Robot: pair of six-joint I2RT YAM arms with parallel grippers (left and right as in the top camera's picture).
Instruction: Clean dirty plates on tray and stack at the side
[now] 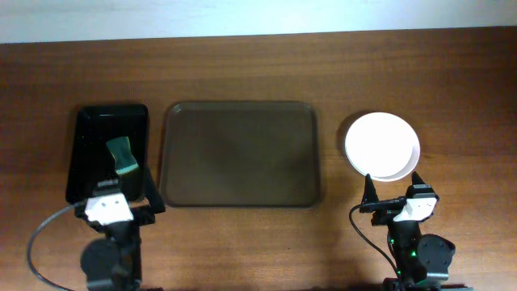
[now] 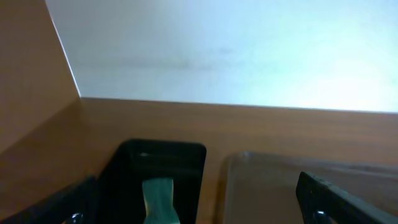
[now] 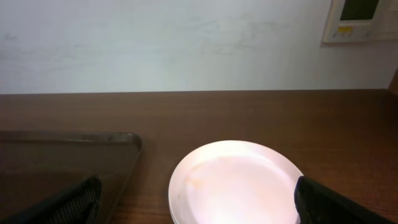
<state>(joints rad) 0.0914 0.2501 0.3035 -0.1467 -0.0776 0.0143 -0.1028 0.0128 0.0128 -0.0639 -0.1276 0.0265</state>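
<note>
The plates sit stacked on the bench at the right, just beside the dark brown tray in the middle. Left of it, a black tray holds a green sponge. The left end effector hangs released over the black tray's near edge. The right end effector is released just near of the plates.

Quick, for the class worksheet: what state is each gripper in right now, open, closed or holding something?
Left gripper: open, holding nothing.
Right gripper: open, holding nothing.
</note>
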